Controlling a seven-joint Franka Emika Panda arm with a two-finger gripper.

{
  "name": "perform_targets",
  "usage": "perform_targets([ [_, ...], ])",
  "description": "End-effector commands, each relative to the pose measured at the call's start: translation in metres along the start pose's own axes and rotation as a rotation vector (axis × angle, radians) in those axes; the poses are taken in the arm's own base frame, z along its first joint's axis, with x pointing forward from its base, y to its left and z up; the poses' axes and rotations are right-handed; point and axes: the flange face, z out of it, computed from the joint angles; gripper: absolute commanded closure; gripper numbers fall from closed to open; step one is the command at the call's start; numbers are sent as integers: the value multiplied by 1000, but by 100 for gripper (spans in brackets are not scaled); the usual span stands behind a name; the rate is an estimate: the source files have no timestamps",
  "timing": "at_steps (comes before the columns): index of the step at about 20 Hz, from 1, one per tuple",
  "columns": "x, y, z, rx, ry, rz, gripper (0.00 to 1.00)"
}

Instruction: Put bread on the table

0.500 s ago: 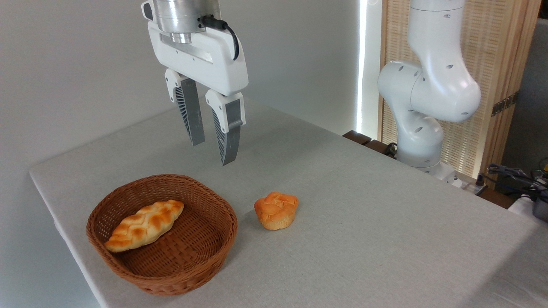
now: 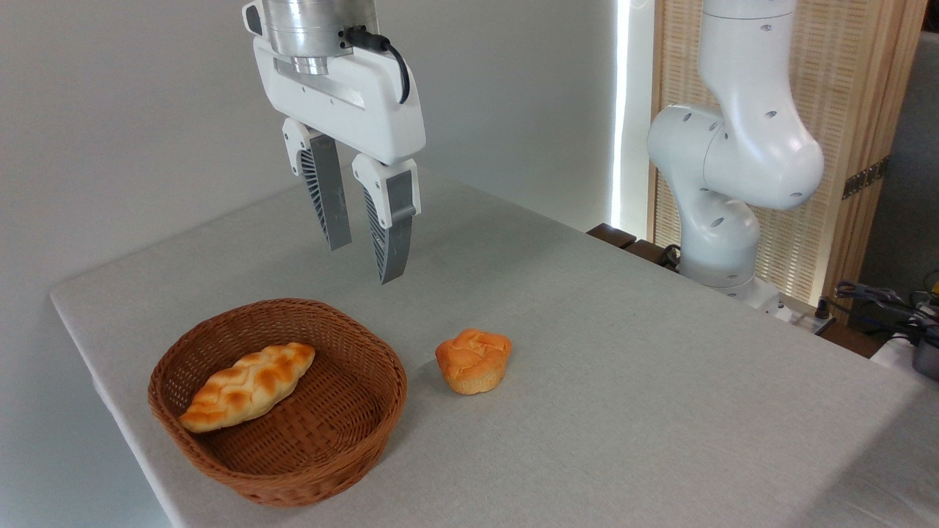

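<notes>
Camera view: the bread [image 2: 248,386] is seen lying inside the wicker basket [image 2: 345,447], which stands near the front left corner of the table [image 2: 623,411]. Nothing has been lifted yet, so the task is judged to be at its start. The gripper [image 2: 364,258] is held in the air above the far rim of the basket, its fingers fully apart, and nothing is held between them. A muffin-shaped bun [image 2: 473,361] is placed just beside the basket. The descent, the grasp and the placing are left.
</notes>
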Motion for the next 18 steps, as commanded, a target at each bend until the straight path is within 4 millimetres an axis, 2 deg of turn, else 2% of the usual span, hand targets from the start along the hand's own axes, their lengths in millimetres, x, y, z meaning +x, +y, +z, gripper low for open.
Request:
perform_targets([
  [1,7,2,5,-76,30,-16,0],
  [4,25,6,18,-134,90,-52,0],
  [9,76,31,49,-112,144,-37,0],
  [11,97,32,72,-83,181,-22,0],
  [13,105,24,103,-81,193,-40,0],
  [14,107,22,110,-82,194,-45,0],
  [16,115,19,152,-87,192,-74,0],
  [18,119,14,172,-76,217,-114,0],
])
